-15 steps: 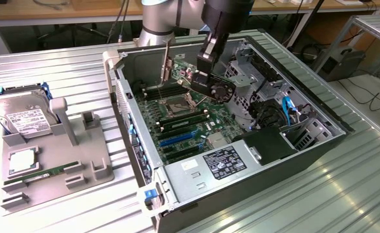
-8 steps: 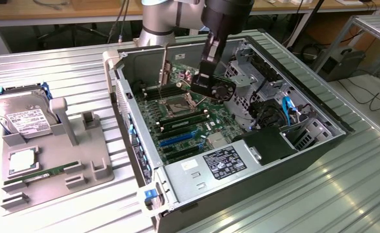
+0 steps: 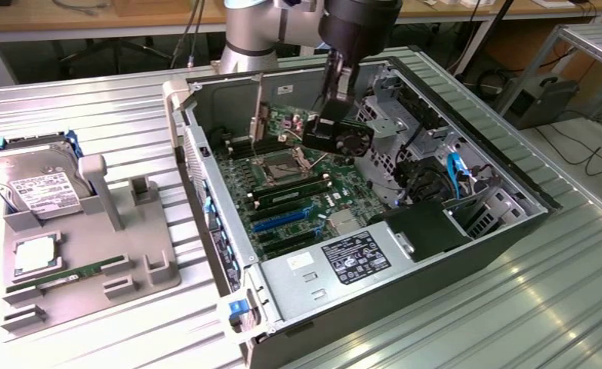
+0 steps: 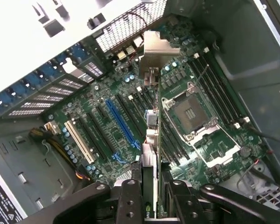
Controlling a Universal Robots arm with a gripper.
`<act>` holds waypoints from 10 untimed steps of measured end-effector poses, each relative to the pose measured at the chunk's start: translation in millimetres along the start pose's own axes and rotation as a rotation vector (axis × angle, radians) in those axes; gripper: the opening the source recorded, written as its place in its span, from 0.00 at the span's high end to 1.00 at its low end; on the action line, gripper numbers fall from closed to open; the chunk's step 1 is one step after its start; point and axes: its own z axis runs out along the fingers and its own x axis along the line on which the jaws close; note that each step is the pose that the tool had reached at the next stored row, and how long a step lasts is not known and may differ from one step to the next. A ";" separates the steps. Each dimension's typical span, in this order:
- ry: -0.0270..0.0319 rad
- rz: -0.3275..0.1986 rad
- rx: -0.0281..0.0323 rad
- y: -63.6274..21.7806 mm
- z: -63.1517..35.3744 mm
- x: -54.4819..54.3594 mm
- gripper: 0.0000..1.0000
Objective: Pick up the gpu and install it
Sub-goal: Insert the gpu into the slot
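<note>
One tool (image 3: pixel 334 104) on the arm is clenched on the gpu (image 3: pixel 344 137). We see it held in the air in the upper middle of the exterior view, above the motherboard (image 3: pixel 291 192) inside the open computer case (image 3: pixel 506 231). From the wrist view we see the gpu edge-on between the fingers (image 4: pixel 130 200), its silver bracket (image 4: pixel 155 46) at the far end, just beside the CPU socket (image 4: pixel 191 112). At the exterior view's left, a hard drive (image 3: pixel 39 188) sits in a grey fixture (image 3: pixel 126 246) on the worktop (image 3: pixel 75 108).
</note>
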 end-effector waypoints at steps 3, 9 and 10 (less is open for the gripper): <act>-0.0005 -0.071 -0.0008 0.0 0.5 0.0 0.74; -0.0015 -0.170 -0.0021 0.0 1.2 0.0 0.74; -0.0017 -0.187 -0.0024 0.0 1.3 0.0 0.74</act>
